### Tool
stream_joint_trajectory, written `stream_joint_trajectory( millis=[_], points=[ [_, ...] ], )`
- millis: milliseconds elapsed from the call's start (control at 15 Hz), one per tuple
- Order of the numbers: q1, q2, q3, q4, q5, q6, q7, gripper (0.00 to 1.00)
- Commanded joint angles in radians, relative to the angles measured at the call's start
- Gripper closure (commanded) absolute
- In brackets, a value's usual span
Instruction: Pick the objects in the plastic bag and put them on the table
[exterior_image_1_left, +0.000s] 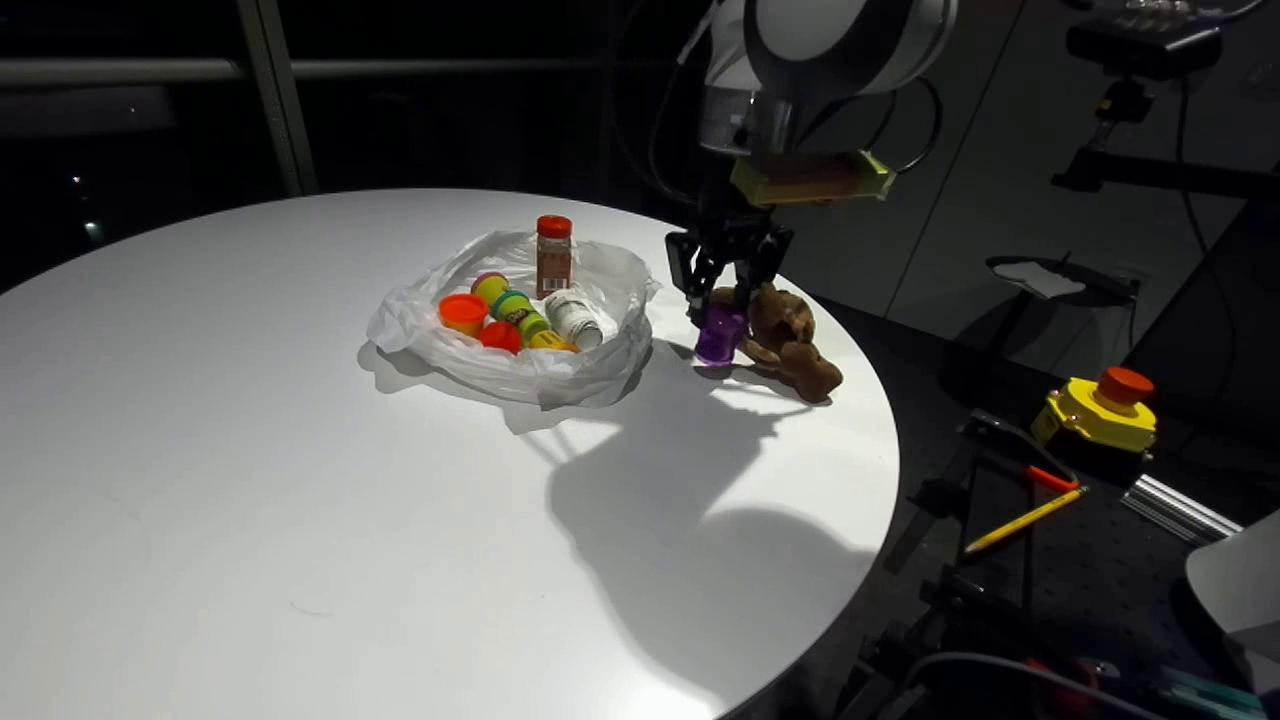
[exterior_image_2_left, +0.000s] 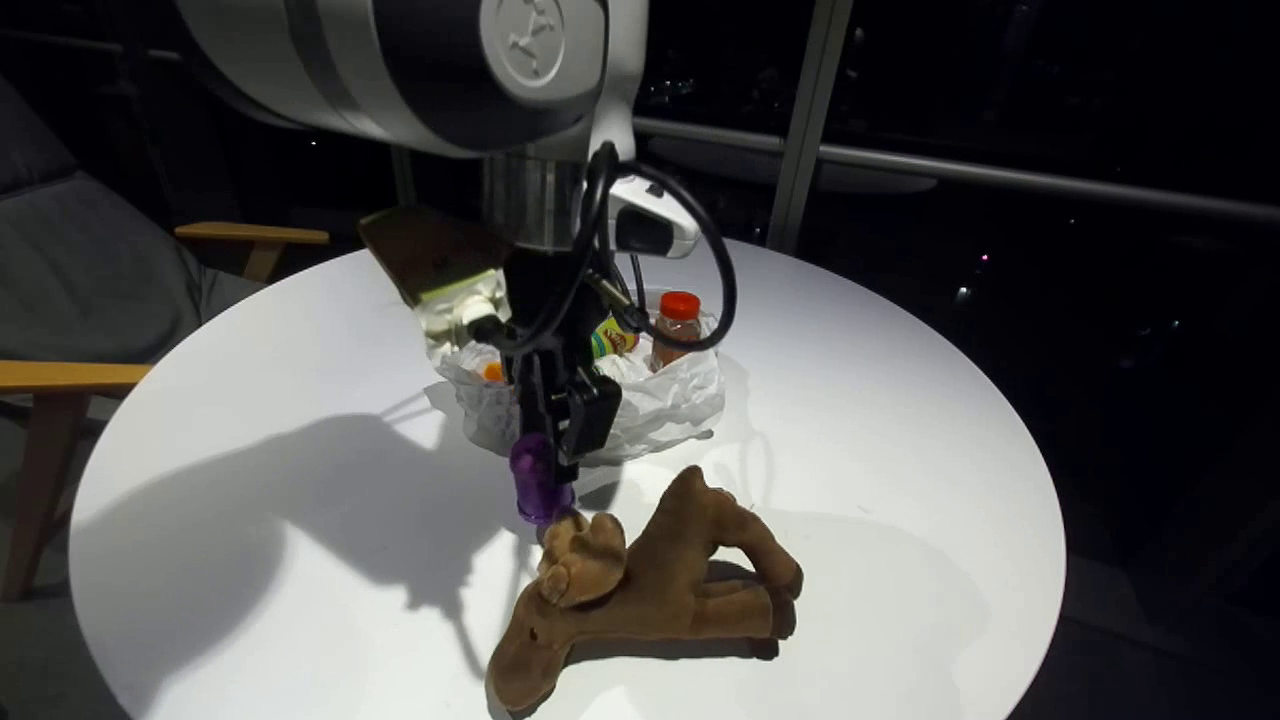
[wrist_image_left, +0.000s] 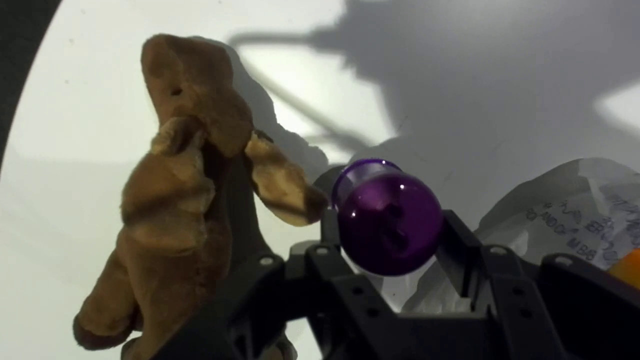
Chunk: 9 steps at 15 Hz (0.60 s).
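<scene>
A purple see-through cup (exterior_image_1_left: 719, 335) is upside down between the fingers of my gripper (exterior_image_1_left: 722, 303), low over the white table (exterior_image_1_left: 330, 520). Both fingers press its sides in the wrist view (wrist_image_left: 387, 225). I cannot tell whether its rim touches the table. The white plastic bag (exterior_image_1_left: 410, 318) stands open on the table, also in view in an exterior view (exterior_image_2_left: 668, 415). In it are a jar with a red lid (exterior_image_1_left: 553, 262), a white bottle (exterior_image_1_left: 573, 318), a green-lidded tub (exterior_image_1_left: 519, 314), an orange-lidded tub (exterior_image_1_left: 463, 312) and other small tubs. My arm partly hides the bag.
A brown plush animal (exterior_image_2_left: 650, 595) lies on the table close beside the cup, also in the wrist view (wrist_image_left: 170, 220). The table's round edge lies just beyond it. A yellow emergency stop button (exterior_image_1_left: 1098, 412) and a pencil (exterior_image_1_left: 1027, 519) lie off the table.
</scene>
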Motion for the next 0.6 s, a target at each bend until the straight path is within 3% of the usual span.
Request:
stream_joint_trajectory(
  millis=[0,267,333,400,533],
  points=[
    [0.027,0.078,-0.032,0.016,-0.055,0.128,0.038,0.74],
    [0.047,0.107,-0.065,0.026,-0.074,0.150,0.024,0.74],
    [0.041,0.084,-0.058,0.018,-0.063,0.142,0.007,0.24],
    [0.047,0.060,-0.067,0.011,-0.072,0.138,0.012,0.23],
    [0.072,0.008,-0.079,-0.001,-0.095,0.123,0.036,0.10]
  ],
)
